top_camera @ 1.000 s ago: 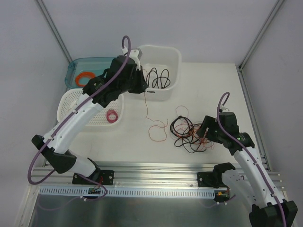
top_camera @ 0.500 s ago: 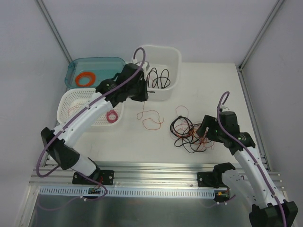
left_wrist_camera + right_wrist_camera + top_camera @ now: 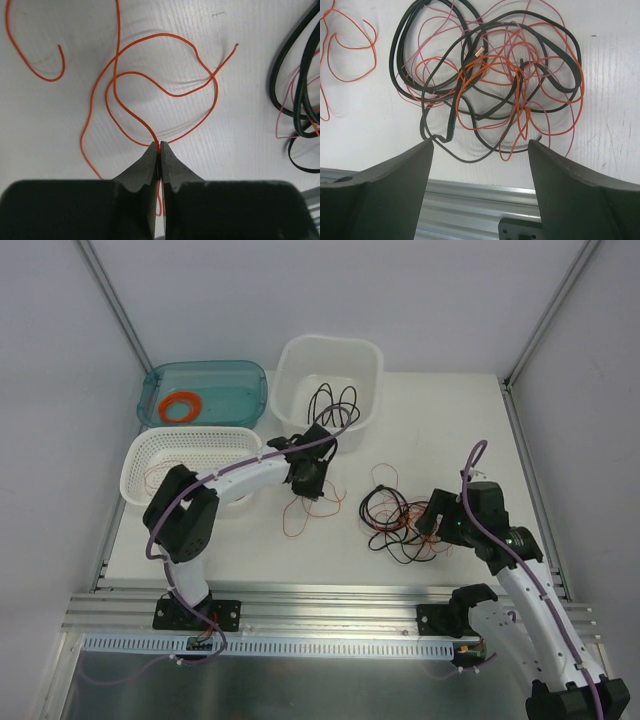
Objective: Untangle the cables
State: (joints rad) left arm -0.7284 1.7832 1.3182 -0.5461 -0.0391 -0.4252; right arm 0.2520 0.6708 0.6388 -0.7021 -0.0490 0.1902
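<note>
At the far left of the bench (image 3: 420, 420) a clear teal tub (image 3: 250, 380) holds a neat orange ring (image 3: 181, 403), and just in front of it sits a white slotted basket (image 3: 190, 445). The left arm (image 3: 245, 475) reaches across the basket's front right corner towards the middle of the bench, with its tip low over the surface. The left jaws are pressed together and pinch a thin orange wire (image 3: 160, 34) right at their tips. From there the wire runs out over the bench in a few loose, crossing loops, with both free ends lying flat. Behind the tip of that arm stands a deep white tub (image 3: 330, 355) with a coil of black cable (image 3: 333, 405) lying in it. To the right of the orange wire, and apart from it, lie the rest of the cables (image 3: 490, 75). They are a loose heap of black, orange and pink strands, looped through one another and resting on the bench near its front edge. The right arm (image 3: 500, 535) comes in from the right and stops just beside that heap. The right jaws are spread wide, one finger to each side in the wrist view, with the tangle on the bench ahead of them. Nothing sits between the fingers.
</note>
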